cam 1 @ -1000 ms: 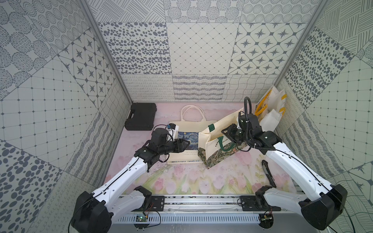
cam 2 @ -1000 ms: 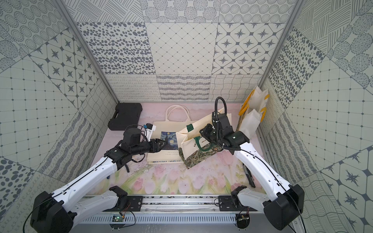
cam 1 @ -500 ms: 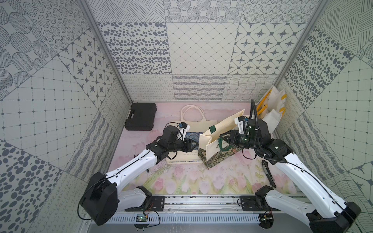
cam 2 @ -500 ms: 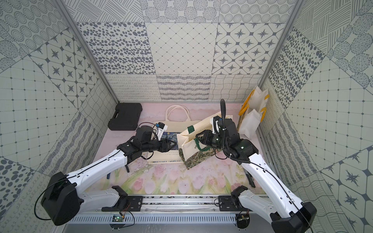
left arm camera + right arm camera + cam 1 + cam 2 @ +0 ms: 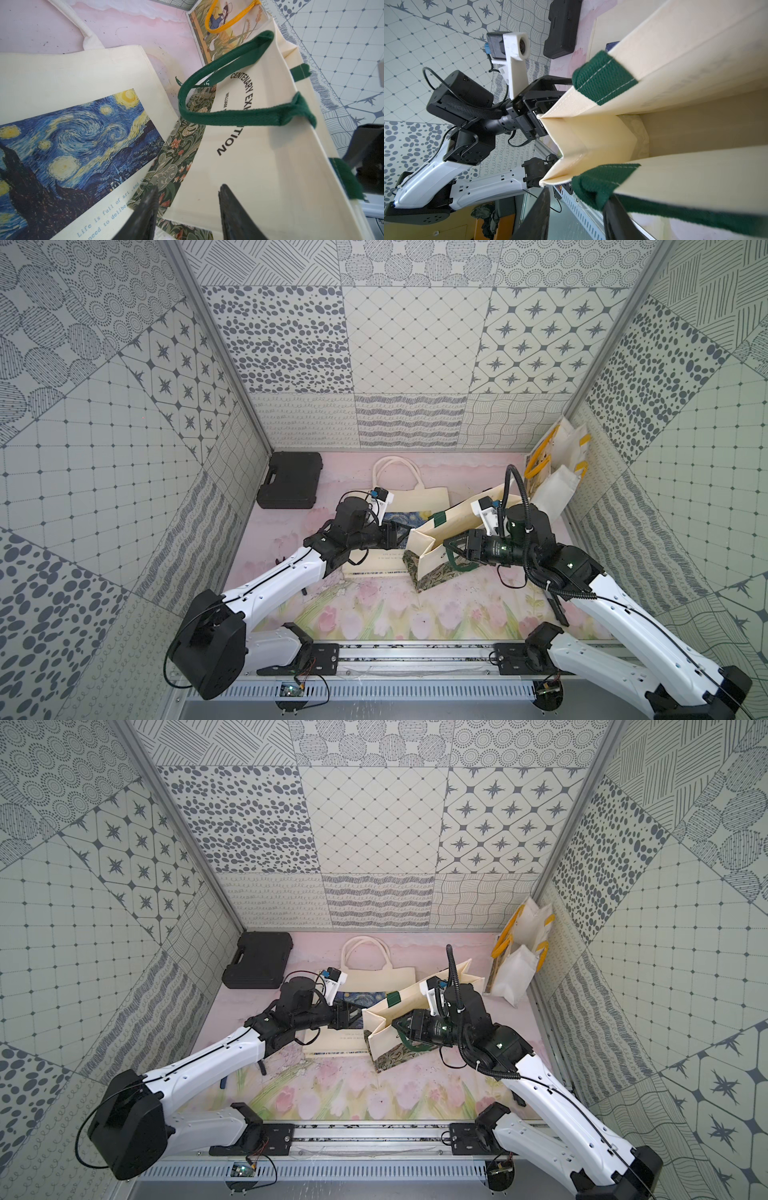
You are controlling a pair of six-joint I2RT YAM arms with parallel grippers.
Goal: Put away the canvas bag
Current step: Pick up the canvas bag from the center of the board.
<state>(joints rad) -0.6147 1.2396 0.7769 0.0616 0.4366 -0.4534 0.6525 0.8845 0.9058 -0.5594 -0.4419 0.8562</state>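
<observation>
A cream canvas bag (image 5: 270, 176) has dark green handles (image 5: 228, 122), black lettering (image 5: 243, 91) and a base (image 5: 178, 153) printed with green leaves and small orange flowers. Beside it, a cream tote (image 5: 62, 72) carries a swirling night-sky print (image 5: 72, 135) in deep blue and yellow, with pale blue text (image 5: 99, 218) beneath. A case (image 5: 291, 480) is plain black. White bags (image 5: 552, 493) have yellow handles (image 5: 538, 466). The table (image 5: 374, 610) is pink, with pink tulips and green leaves. The walls (image 5: 411, 339) are pale panels patterned in grey dots, stars, grids and waves.
</observation>
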